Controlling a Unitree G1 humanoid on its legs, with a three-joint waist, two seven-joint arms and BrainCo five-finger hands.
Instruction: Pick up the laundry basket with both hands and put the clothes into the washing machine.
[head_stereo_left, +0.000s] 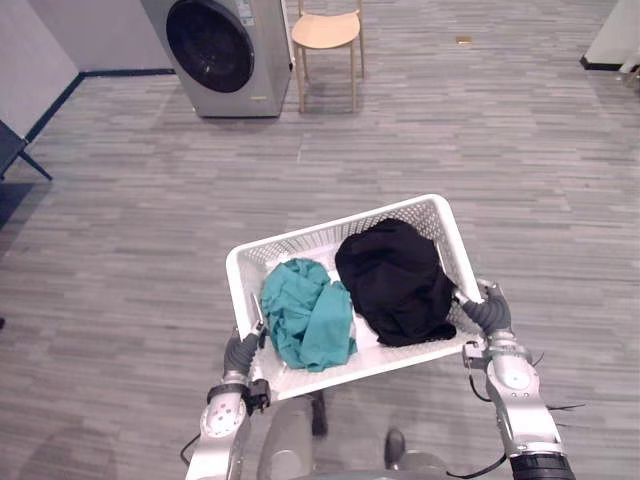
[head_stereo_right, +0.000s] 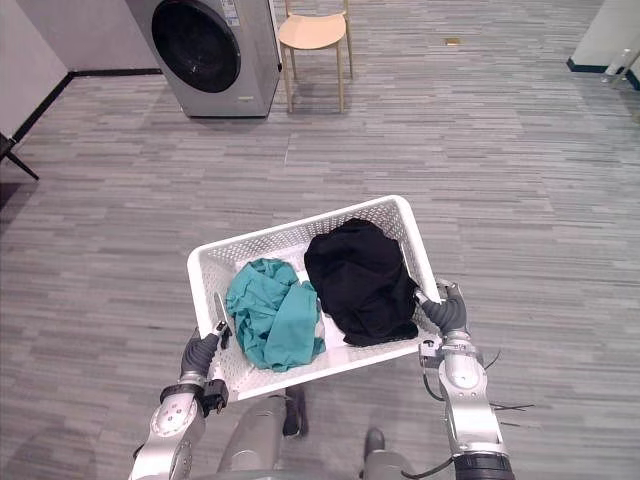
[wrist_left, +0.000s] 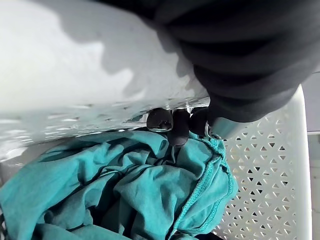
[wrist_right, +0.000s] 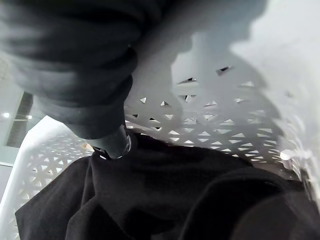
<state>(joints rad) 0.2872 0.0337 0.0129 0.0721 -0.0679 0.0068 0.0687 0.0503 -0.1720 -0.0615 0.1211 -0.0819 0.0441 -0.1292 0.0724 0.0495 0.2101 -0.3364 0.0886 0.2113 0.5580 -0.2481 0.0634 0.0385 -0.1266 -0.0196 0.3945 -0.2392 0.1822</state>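
A white lattice laundry basket (head_stereo_left: 300, 245) is held off the floor right in front of me, one hand at each short end. A crumpled teal garment (head_stereo_left: 308, 313) lies in its left half and a black garment (head_stereo_left: 395, 280) in its right half. My left hand (head_stereo_left: 242, 350) grips the left end; in the left wrist view its dark fingertips (wrist_left: 172, 122) curl over the rim above the teal cloth (wrist_left: 125, 190). At the other end my right hand (head_stereo_left: 487, 315) grips too, a fingertip (wrist_right: 117, 145) hooked over the wall (wrist_right: 200, 115) beside the black cloth (wrist_right: 175, 200).
A grey washing machine (head_stereo_left: 218, 50) with a round dark door stands far ahead to the left, and a wooden chair (head_stereo_left: 327, 35) stands just right of it. Open grey plank floor lies between. A dark furniture leg (head_stereo_left: 15, 150) juts in at the far left.
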